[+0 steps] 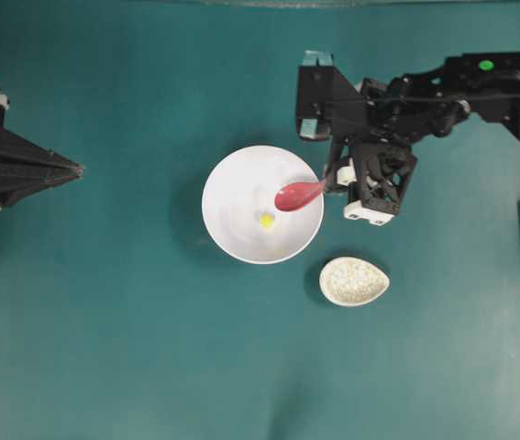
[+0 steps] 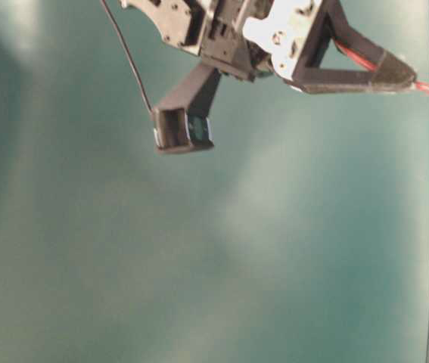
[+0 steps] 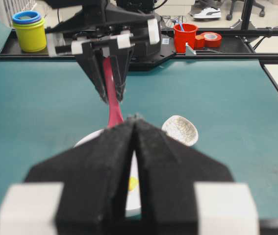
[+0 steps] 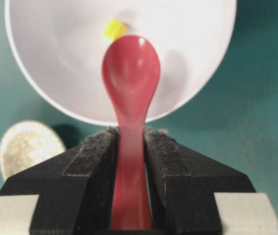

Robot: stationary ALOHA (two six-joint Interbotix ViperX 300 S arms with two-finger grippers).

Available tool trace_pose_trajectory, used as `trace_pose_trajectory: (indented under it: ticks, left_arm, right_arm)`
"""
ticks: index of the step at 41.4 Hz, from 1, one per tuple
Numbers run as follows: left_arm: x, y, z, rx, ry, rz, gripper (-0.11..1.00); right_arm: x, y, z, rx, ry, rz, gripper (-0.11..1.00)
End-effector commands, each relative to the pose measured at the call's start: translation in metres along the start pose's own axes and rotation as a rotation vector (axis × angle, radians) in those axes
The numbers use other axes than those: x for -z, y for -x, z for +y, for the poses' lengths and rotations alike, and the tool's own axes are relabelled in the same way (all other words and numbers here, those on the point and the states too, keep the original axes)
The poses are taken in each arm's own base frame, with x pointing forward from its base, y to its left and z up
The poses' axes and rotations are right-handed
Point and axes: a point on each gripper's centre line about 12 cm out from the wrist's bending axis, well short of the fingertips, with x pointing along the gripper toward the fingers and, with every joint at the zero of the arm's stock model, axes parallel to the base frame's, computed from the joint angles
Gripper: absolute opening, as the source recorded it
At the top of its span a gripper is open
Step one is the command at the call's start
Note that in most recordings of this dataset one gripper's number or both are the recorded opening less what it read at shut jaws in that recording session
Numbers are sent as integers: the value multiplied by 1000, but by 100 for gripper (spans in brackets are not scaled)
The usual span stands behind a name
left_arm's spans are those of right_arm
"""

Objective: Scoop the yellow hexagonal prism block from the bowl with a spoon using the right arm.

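Observation:
The white bowl (image 1: 232,225) (image 4: 55,58) stands mid-table with the tiny yellow hexagonal prism block (image 1: 266,220) (image 4: 114,28) lying on its bottom. My right gripper (image 4: 130,133) (image 1: 333,179) is shut on the handle of the pink-red spoon (image 1: 298,193) (image 4: 130,73). The scoop hangs over the bowl's right side, its tip just short of the block. In the left wrist view, the spoon (image 3: 113,105) hangs down from the right gripper behind the left one. My left gripper (image 1: 78,169) (image 3: 135,120) rests at the left edge, jaws shut and empty.
A small speckled egg-shaped spoon rest (image 1: 353,280) (image 4: 26,144) lies to the right of the bowl, nearer the table's front. Beyond the far edge of the table stand a yellow and blue stack of cups (image 3: 29,30) and a red cup (image 3: 185,36).

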Motion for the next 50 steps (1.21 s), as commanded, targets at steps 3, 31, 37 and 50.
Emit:
trace_pose_trajectory:
  ticks: [3,31,37,50]
  left_arm:
    - [-7,-2,0,0,-3,-18,1]
    - [-8,-1,0,-1,-3,-21,1]
    - [-7,-1,0,-2,-3,-18,1]
    - [-8,-1,0,-1,-3,-21,1]
  right_arm:
    - [-8,5,-1,13,-14,-7,22]
    - [-8,-24,3,10,-14,50,22]
    - [-14,-31,1,19,-14,27,22]
    - [-24,-45,1,29,-5,-13,22]
